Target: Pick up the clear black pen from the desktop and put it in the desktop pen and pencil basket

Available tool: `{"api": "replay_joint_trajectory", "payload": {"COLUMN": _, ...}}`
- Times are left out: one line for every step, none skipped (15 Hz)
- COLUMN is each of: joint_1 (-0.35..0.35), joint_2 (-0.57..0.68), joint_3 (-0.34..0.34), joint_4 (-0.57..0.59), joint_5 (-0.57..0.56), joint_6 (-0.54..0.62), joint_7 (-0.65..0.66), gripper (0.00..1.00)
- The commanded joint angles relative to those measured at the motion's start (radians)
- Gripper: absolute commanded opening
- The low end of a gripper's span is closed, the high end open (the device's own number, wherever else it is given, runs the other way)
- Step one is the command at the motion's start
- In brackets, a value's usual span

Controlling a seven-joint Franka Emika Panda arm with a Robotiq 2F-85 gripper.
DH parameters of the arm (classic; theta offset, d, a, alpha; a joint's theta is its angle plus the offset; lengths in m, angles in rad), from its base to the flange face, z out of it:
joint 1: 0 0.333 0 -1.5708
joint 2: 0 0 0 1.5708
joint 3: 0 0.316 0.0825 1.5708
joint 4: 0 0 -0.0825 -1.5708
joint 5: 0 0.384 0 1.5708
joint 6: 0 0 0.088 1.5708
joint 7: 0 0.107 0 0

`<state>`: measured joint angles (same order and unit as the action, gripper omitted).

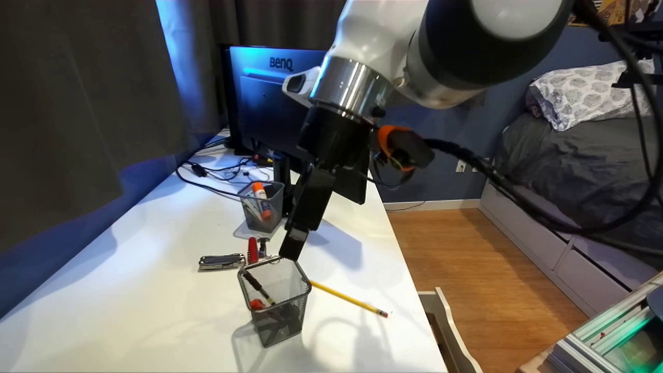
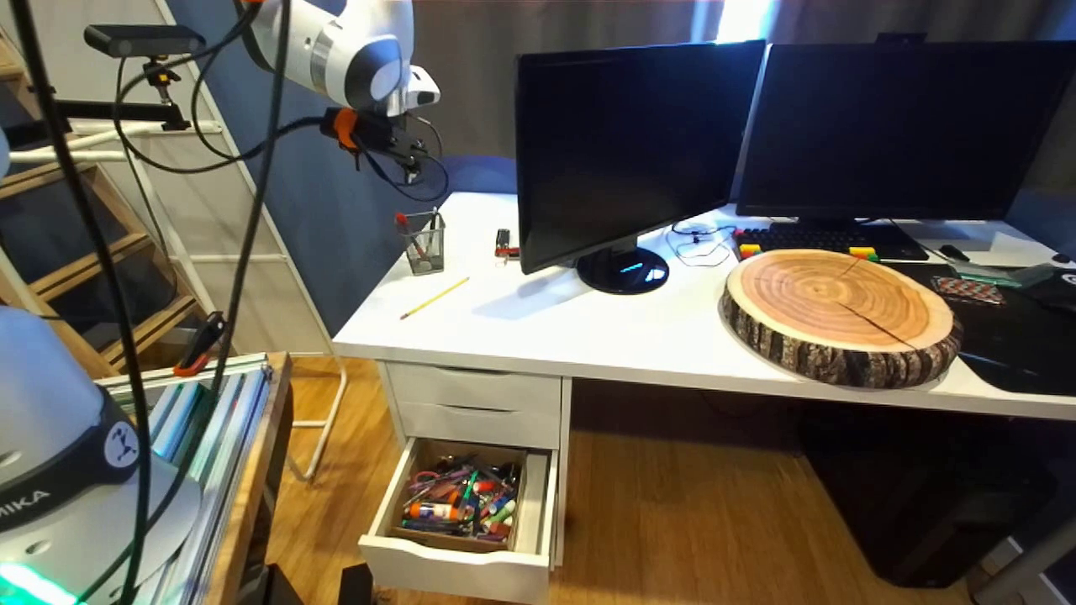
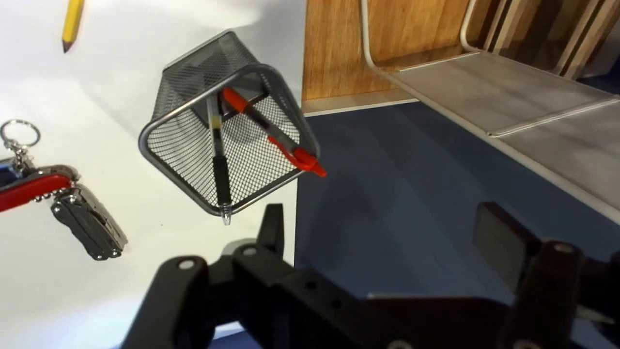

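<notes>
The black mesh basket stands upright near the desk's end, in both exterior views (image 1: 291, 321) (image 2: 432, 259) and the wrist view (image 3: 167, 92). The clear black pen, with a dark grip and clear barrel, leans inside it, its clear end over the rim in the wrist view (image 3: 222, 179); it also shows in an exterior view (image 1: 258, 286). A red pen (image 3: 269, 125) leans in the same basket. My gripper (image 3: 382, 217) is open with nothing between its fingers. It is above and beside the basket, apart from it, and also shows in an exterior view (image 2: 412, 175).
A yellow pencil (image 1: 348, 298) lies beside the basket. A multi-tool (image 1: 221, 261) and a red pocket knife (image 1: 252, 250) lie behind it. A smaller mesh cup (image 1: 249, 213) with a glue stick stands near the monitor (image 2: 639, 151). A drawer (image 2: 458, 571) is open below.
</notes>
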<state>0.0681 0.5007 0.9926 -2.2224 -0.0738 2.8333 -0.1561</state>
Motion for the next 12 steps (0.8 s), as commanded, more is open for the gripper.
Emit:
{"api": "replay_joint_trajectory", "payload": {"joint_1": -0.022, "joint_2": -0.191, "joint_3": 0.060, "joint_4": -0.036, "joint_5": 0.191, "joint_6": -0.130, "joint_7": 0.117, "gripper": 1.00}}
{"api": "replay_joint_trajectory", "payload": {"joint_1": -0.013, "joint_2": -0.231, "joint_3": 0.058, "joint_4": -0.032, "joint_5": 0.234, "joint_6": -0.167, "joint_7": 0.146, "gripper": 1.00}}
{"api": "replay_joint_trajectory", "payload": {"joint_1": -0.005, "joint_2": -0.278, "joint_3": 0.055, "joint_4": -0.031, "joint_5": 0.275, "joint_6": -0.205, "joint_7": 0.176, "gripper": 1.00}}
{"api": "replay_joint_trajectory", "payload": {"joint_1": 0.007, "joint_2": -0.323, "joint_3": 0.043, "joint_4": -0.033, "joint_5": 0.306, "joint_6": -0.239, "joint_7": 0.204, "gripper": 1.00}}
{"api": "replay_joint_trajectory", "payload": {"joint_1": 0.021, "joint_2": -0.364, "joint_3": 0.027, "joint_4": -0.032, "joint_5": 0.331, "joint_6": -0.276, "joint_7": 0.234, "gripper": 1.00}}
{"api": "replay_joint_trajectory", "payload": {"joint_1": 0.035, "joint_2": -0.405, "joint_3": 0.010, "joint_4": -0.033, "joint_5": 0.351, "joint_6": -0.313, "joint_7": 0.266, "gripper": 1.00}}
{"api": "replay_joint_trajectory", "payload": {"joint_1": 0.052, "joint_2": -0.451, "joint_3": -0.008, "joint_4": -0.037, "joint_5": 0.362, "joint_6": -0.346, "joint_7": 0.299, "gripper": 1.00}}
{"api": "replay_joint_trajectory", "payload": {"joint_1": 0.071, "joint_2": -0.489, "joint_3": -0.030, "joint_4": -0.040, "joint_5": 0.371, "joint_6": -0.378, "joint_7": 0.333, "gripper": 1.00}}
{"api": "replay_joint_trajectory", "payload": {"joint_1": 0.091, "joint_2": -0.532, "joint_3": -0.051, "joint_4": -0.048, "joint_5": 0.376, "joint_6": -0.400, "joint_7": 0.373, "gripper": 1.00}}
{"api": "replay_joint_trajectory", "payload": {"joint_1": 0.113, "joint_2": -0.569, "joint_3": -0.070, "joint_4": -0.054, "joint_5": 0.381, "joint_6": -0.422, "joint_7": 0.405, "gripper": 1.00}}
{"api": "replay_joint_trajectory", "payload": {"joint_1": 0.136, "joint_2": -0.601, "joint_3": -0.090, "joint_4": -0.062, "joint_5": 0.376, "joint_6": -0.435, "joint_7": 0.438, "gripper": 1.00}}
{"api": "replay_joint_trajectory", "payload": {"joint_1": 0.158, "joint_2": -0.636, "joint_3": -0.108, "joint_4": -0.077, "joint_5": 0.374, "joint_6": -0.438, "joint_7": 0.468, "gripper": 1.00}}
